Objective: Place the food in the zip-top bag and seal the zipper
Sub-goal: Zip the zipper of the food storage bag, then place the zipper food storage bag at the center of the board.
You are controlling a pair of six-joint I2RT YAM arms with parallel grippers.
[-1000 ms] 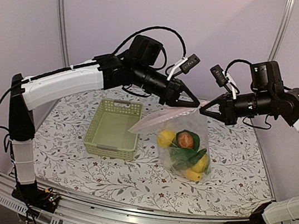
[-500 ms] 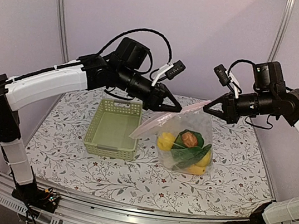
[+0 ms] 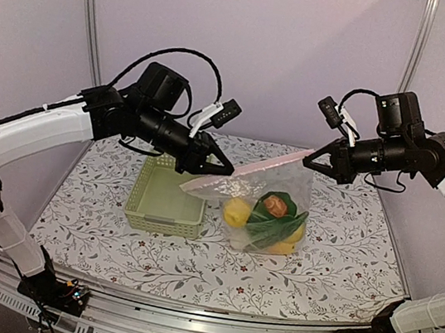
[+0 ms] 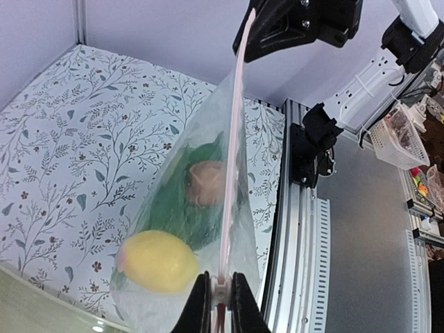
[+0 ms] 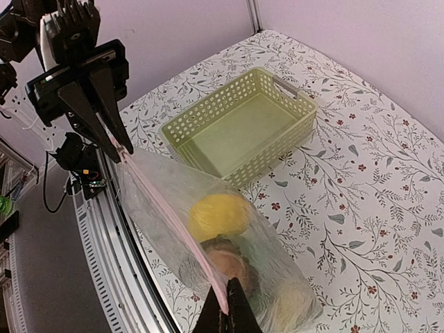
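The clear zip-top bag (image 3: 273,192) hangs above the table, stretched between both grippers by its pink zipper (image 3: 242,175). Inside lie a yellow lemon (image 3: 237,211), a reddish-brown round piece (image 3: 276,207), leafy green (image 3: 268,224) and more yellow food at the bottom. My left gripper (image 3: 223,170) is shut on the zipper's white slider (image 4: 220,293) partway along, short of the bag's left end. My right gripper (image 3: 309,164) is shut on the zipper's right end (image 5: 223,300). The lemon (image 4: 157,261) and brown piece (image 4: 205,182) show through the plastic in the left wrist view, and the lemon (image 5: 218,216) in the right wrist view.
A pale green lattice basket (image 3: 166,193) stands with nothing in it on the floral cloth, left of the bag and below the left gripper; it also shows in the right wrist view (image 5: 243,127). A metal rail (image 3: 208,315) runs along the table's near edge.
My left gripper has slid left along the zipper, away from the right gripper, which stayed put. The pink strip is now drawn out long and straight, and the bag has shifted slightly left.
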